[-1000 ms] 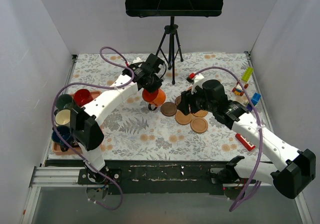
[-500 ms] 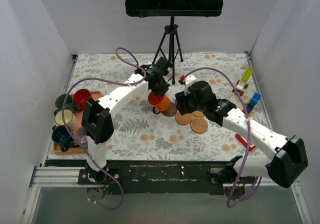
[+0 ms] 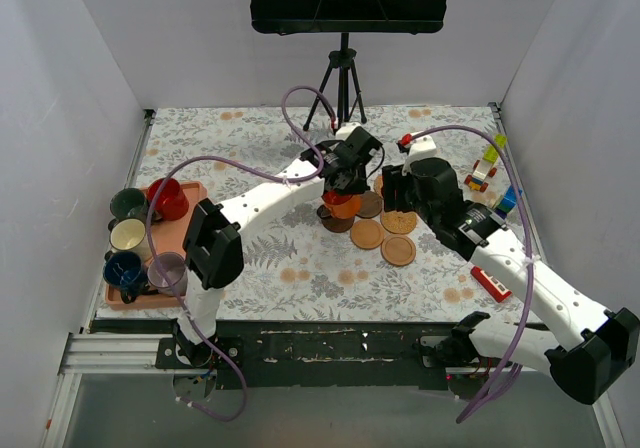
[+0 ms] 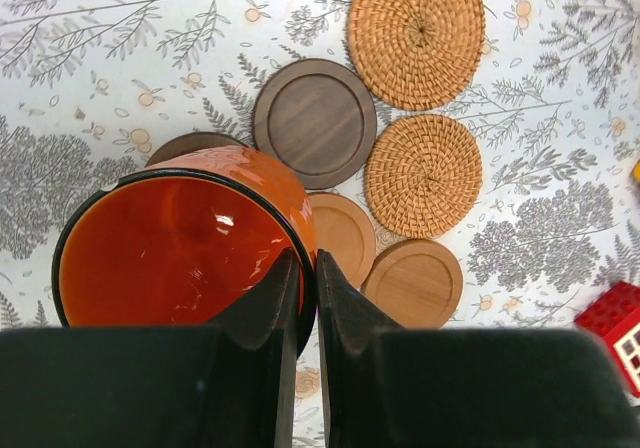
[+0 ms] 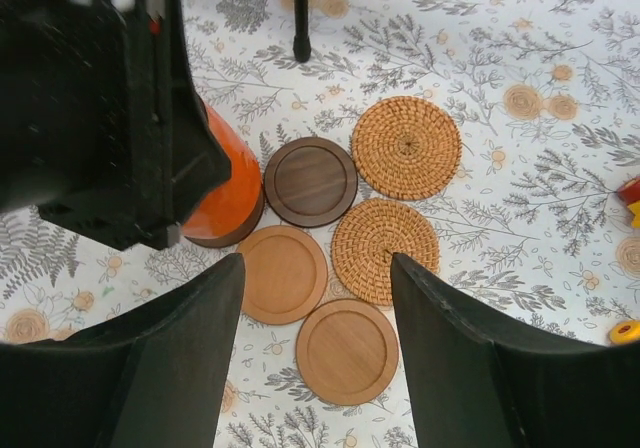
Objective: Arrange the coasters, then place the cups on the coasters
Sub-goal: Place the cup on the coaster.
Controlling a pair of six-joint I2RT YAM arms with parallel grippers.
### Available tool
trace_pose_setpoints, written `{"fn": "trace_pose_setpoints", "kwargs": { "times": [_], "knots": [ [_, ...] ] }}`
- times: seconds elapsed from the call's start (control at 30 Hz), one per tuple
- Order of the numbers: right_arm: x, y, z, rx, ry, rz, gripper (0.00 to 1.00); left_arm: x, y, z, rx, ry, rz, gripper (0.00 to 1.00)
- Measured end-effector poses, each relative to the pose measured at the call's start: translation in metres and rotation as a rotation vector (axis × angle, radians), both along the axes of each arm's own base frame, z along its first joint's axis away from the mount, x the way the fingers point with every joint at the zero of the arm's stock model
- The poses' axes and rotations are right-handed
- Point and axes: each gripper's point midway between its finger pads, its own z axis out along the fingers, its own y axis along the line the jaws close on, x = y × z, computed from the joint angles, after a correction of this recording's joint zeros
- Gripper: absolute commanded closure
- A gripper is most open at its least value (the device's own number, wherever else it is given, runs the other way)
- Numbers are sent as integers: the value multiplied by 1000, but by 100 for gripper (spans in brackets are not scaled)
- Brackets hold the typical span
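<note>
Orange cup is in the left hand. The fingers are pinched narrow on the cup wall at the near rim, one inside and one outside. The cup is upright over a dark brown coaster at the left end of the coaster cluster, mid-tabletop. Only a sliver of that coaster's edge shows past the cup. Can't tell if the base is touching it.

Cluster to the right of the cup:
- The second dark brown coaster is just beside the cup.
- A rattan coaster sits at the far right of the cluster.
- The second rattan coaster is nearer.
- A wood coaster and a second wood coaster are nearest.

Edges are tight. Neighbouring discs touch or slightly overlap, and which one can't be told.

The right hand hangs wide open above the two wood coasters, holding nothing. The left hand's black body is just to its left, so the two hands are close.

The other five cups stand on the salmon tray at the tabletop's left edge, well apart from the cluster:
- red cup
- dark green cup
- cream cup
- dark blue cup
- purple-grey cup

Between tray and cluster is bare floral tabletop, crossed by the left arm. There is more bare cloth on the near side of the cluster.

The tripod has its feet just behind the cluster. Toy blocks line the right edge, and a red block lies near the front right.
</note>
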Motion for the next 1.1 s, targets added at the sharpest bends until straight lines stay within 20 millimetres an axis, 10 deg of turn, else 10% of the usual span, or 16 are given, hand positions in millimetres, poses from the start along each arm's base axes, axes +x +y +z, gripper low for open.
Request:
{"fn": "trace_pose_setpoints", "kwargs": {
  "times": [0.37,1.1],
  "knots": [
    [1,-12,22,23,-56,-52,31,-5,-12,-38,159,-18,-110,100],
    [1,-18,28,32,-76,-79,31,3,-6,-42,220,-57,-135,100]
  ]
}}
